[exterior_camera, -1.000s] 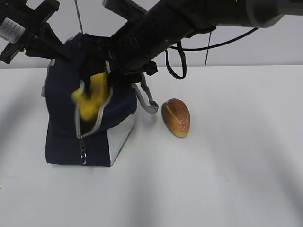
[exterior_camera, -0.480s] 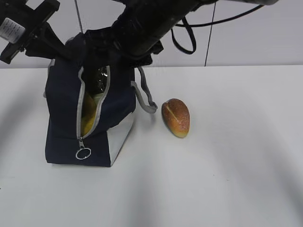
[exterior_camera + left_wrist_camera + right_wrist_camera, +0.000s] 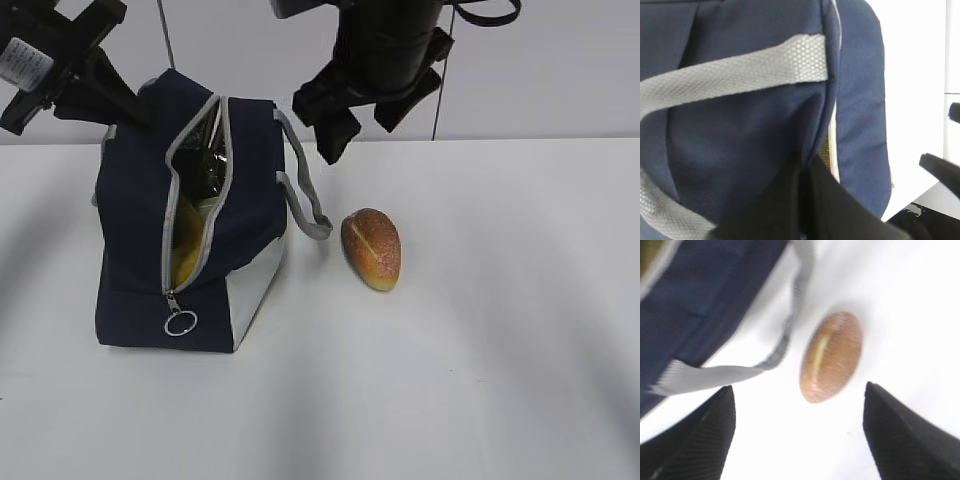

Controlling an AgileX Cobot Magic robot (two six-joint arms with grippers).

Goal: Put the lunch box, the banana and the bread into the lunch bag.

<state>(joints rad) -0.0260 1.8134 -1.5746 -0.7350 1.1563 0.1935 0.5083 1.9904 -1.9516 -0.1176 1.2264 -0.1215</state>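
**Bread Not Yet Packed**

The right claw (image 3: pixel 358 118) hung empty, jaws apart, with the bread (image 3: pixel 372 248) on the table below it. The left claw (image 3: pixel 802 200), jaws together, pinched the bag (image 3: pixel 190 250), apparently keeping its mouth open. The banana (image 3: pixel 185 245) lay inside.

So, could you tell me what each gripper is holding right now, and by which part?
The left gripper pinches the lunch bag fabric near its zipper opening. The right gripper is open and empty above the bread.
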